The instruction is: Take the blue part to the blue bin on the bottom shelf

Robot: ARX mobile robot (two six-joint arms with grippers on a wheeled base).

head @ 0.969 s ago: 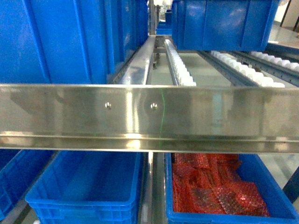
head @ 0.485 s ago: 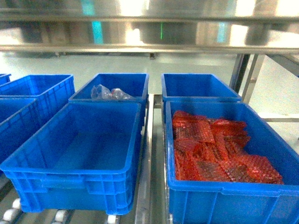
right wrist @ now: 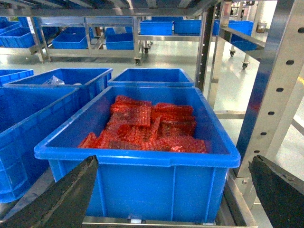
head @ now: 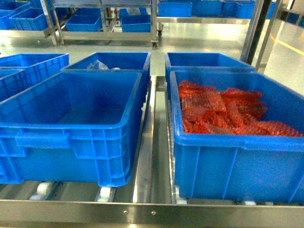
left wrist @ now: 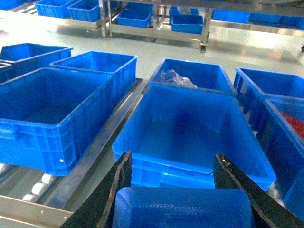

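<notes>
- Bottom shelf (head: pixel 152 211): steel front rail and white rollers below both sets of jaws, carrying two rows of blue bins.
- Front right bin (right wrist: pixel 137 159): straight ahead of the right gripper (right wrist: pixel 173 199), between its two prongs in the right wrist view; heaped with red packets (right wrist: pixel 147 128) in mesh-patterned wrap.
- Front left bin (left wrist: pixel 190 128): directly ahead of the left gripper (left wrist: pixel 173 178), just beyond its tips; nothing visible inside but bare blue floor.
- Far-left bin (left wrist: pixel 52 111): off to the left of the left jaws, across a steel rail; inside looks bare.
- Back left bin (left wrist: pixel 187 76): behind the bin in front of the left jaws; holds crumpled clear plastic bags (left wrist: pixel 173 77).
- Back right bin (right wrist: pixel 151 76): behind the red-packet bin, farther from the right jaws; contents hidden by the wall.
- Blue part (left wrist: pixel 183 209): flat blue ribbed piece sitting between the left prongs, at the bottom edge of the left wrist view, short of the front left bin.
- Left jaws: clamped on either side of the blue part, grasping it.
- Right jaws: spread wide apart, nothing between them.
</notes>
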